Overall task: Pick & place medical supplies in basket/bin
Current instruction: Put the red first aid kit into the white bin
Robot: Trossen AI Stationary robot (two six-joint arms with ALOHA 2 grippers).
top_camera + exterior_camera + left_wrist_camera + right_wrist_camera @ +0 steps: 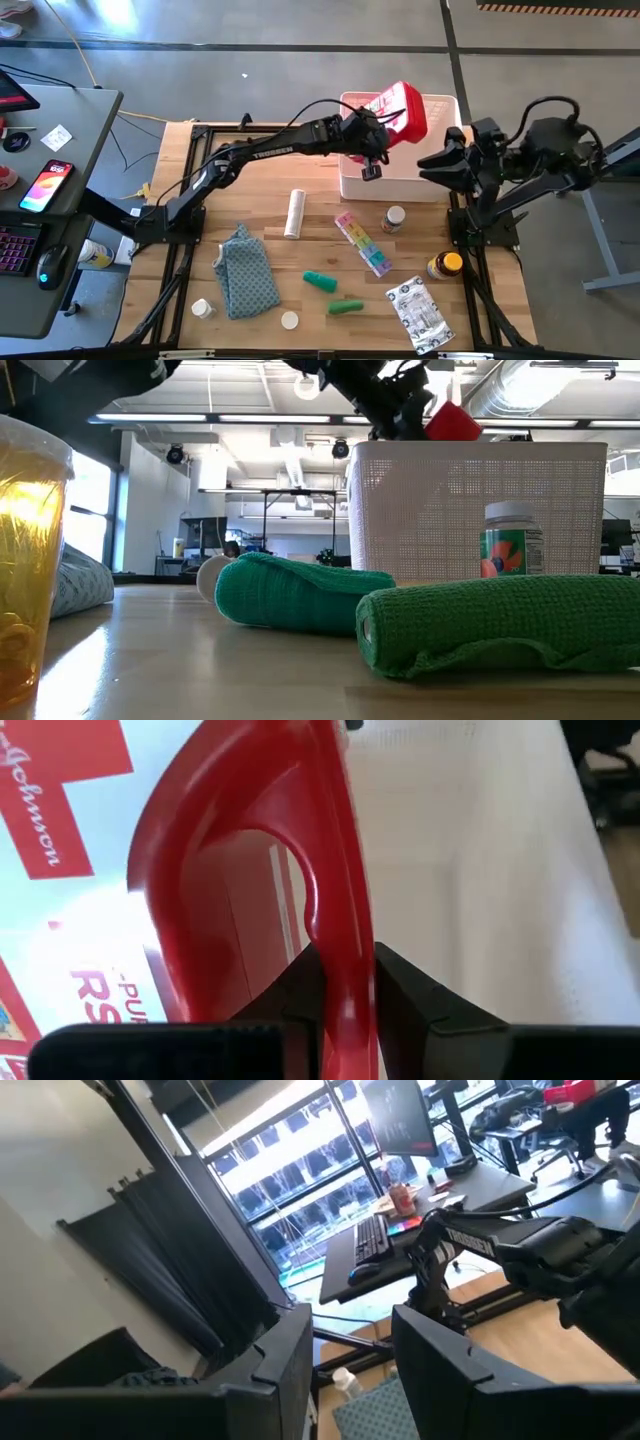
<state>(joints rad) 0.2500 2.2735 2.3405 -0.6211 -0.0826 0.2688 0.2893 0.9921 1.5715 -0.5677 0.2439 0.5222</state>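
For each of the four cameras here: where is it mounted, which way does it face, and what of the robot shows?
High: above the table, looking down at an angle; both arms, left hand holding the red case over the bin, right hand beside it.
Low: table height, level across green rolls to the bin; left arm from above.
Left wrist: past its fingers, shut on the case handle.
Right wrist: past its open fingers, toward the left arm and room.
Shared: high, low and left wrist all show the case.
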